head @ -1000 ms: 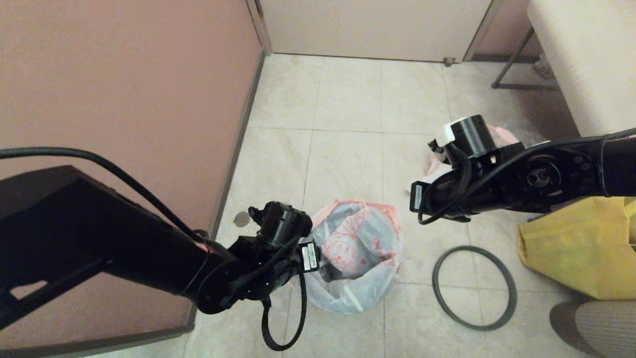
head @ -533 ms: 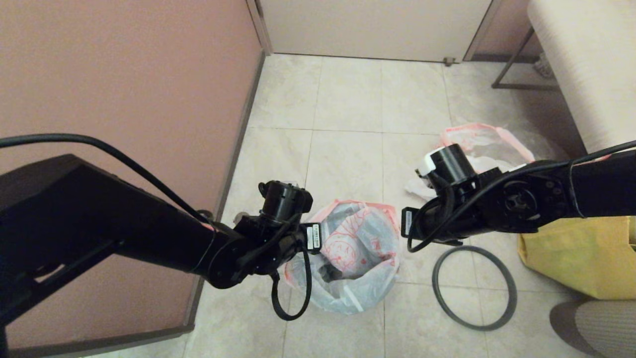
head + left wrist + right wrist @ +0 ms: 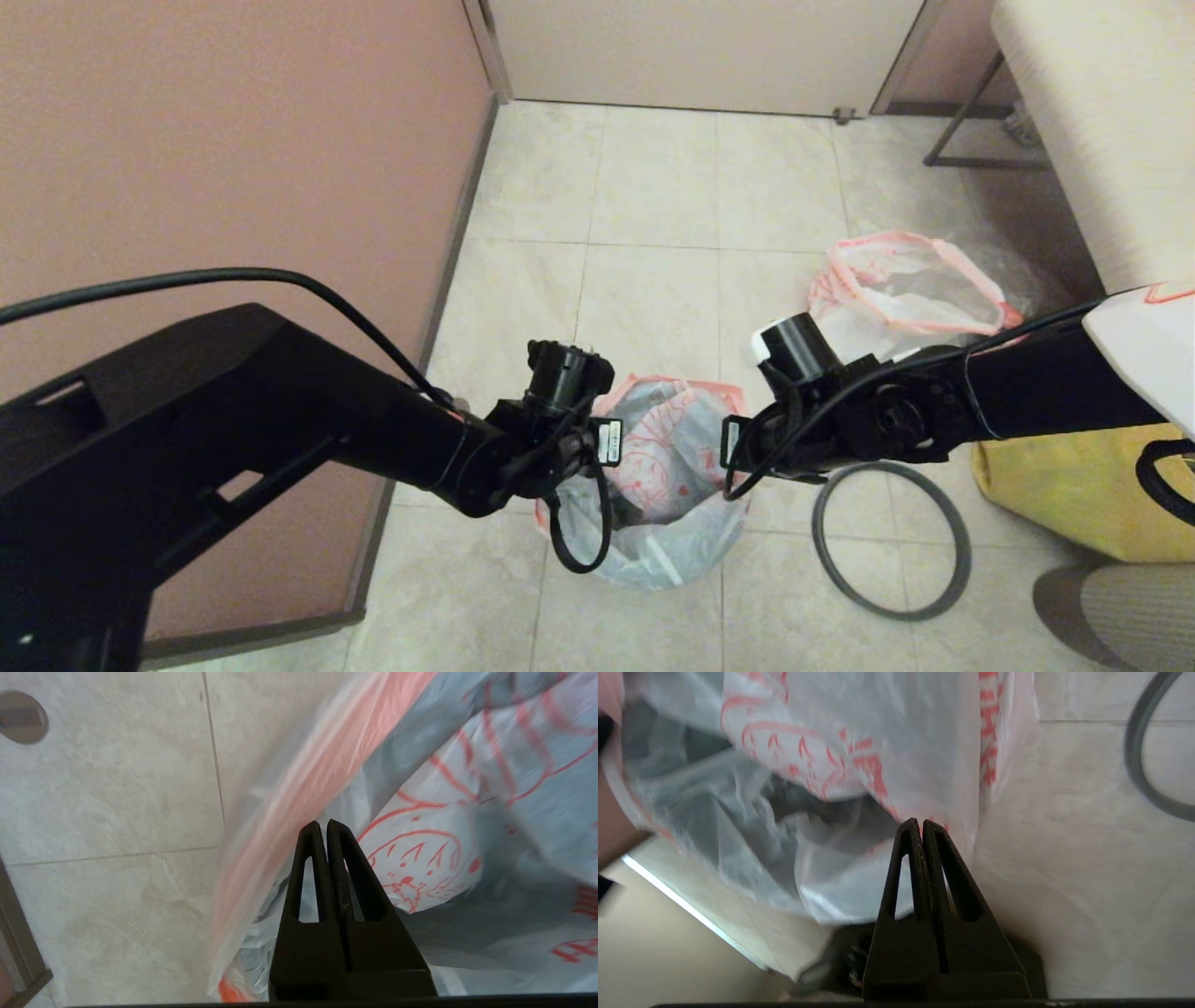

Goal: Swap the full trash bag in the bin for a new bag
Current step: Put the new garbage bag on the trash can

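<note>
The new bag, limp translucent white with a pink-red rim and red printing, is draped open over the bin. Only dark patches of the bin show through it. My left gripper is shut at the bag's left rim, fingertips just inside the pink edge. My right gripper is shut at the bag's right side, its tips against the plastic. The full trash bag stands on the floor behind my right arm. The grey hoop lies flat on the tiles, right of the bin.
A big yellow bag sits at the right, beyond the hoop. The brown partition wall runs along the left, close to the bin. A bench with metal legs stands at the back right. A round floor fitting is near the wall.
My right arm has swung left and nearer, from over the full trash bag to the bin's right side, uncovering that bag. My left arm has shifted forward and right along the bag's left rim.
</note>
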